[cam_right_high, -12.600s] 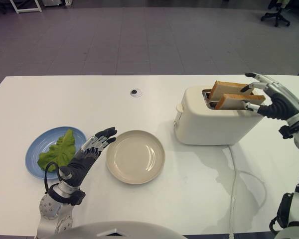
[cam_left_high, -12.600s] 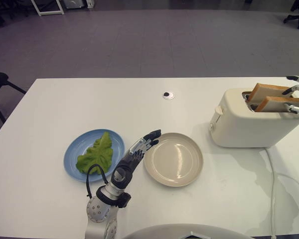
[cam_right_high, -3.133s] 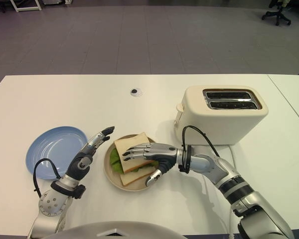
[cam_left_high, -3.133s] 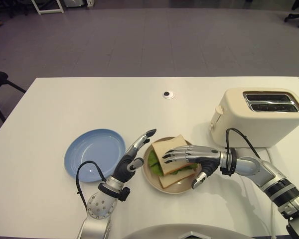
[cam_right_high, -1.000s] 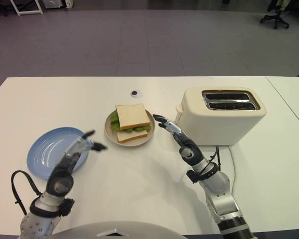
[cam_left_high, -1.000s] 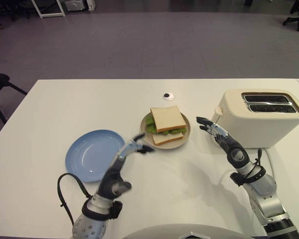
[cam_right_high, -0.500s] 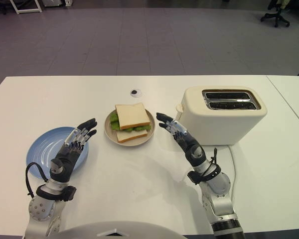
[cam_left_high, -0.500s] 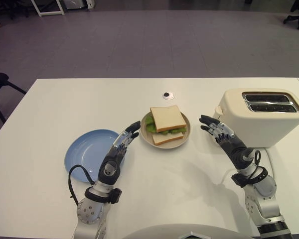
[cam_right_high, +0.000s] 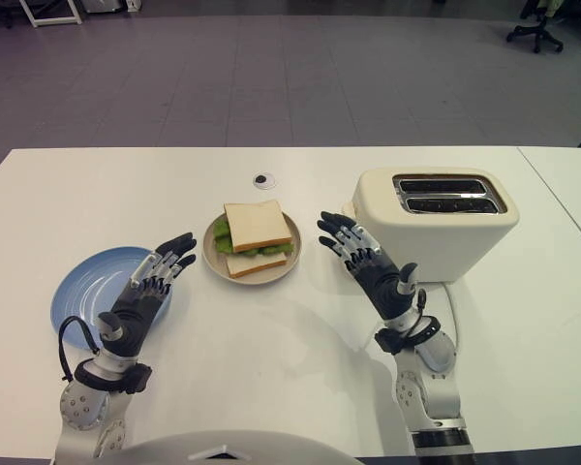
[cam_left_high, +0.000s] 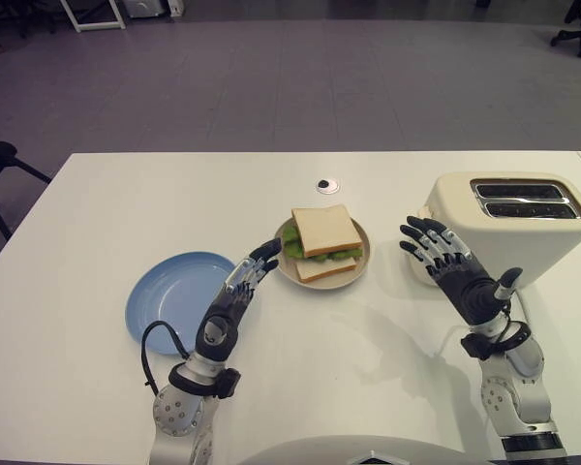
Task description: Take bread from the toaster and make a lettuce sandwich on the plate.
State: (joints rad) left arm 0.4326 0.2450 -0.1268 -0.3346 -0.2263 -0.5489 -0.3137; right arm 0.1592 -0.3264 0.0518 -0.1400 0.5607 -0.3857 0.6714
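A sandwich (cam_left_high: 325, 242) of two bread slices with green lettuce between them sits on the beige plate (cam_left_high: 357, 274) at mid-table. The cream toaster (cam_left_high: 523, 228) stands at the right with both slots bare. My left hand (cam_left_high: 234, 301) is raised above the table between the blue plate and the beige plate, fingers spread, holding nothing. My right hand (cam_left_high: 452, 271) hovers just in front of the toaster's left end, to the right of the sandwich, fingers spread and holding nothing.
A bare blue plate (cam_left_high: 174, 300) lies at the left. A small round black-and-white cap (cam_left_high: 326, 185) sits behind the sandwich. The toaster's white cord (cam_left_high: 518, 302) trails toward the front right. Open tabletop lies in front of the plates.
Over the last second the right hand spread its fingers a little and turned palm-out. Before that, the sandwich plate shifted farther back on the table.
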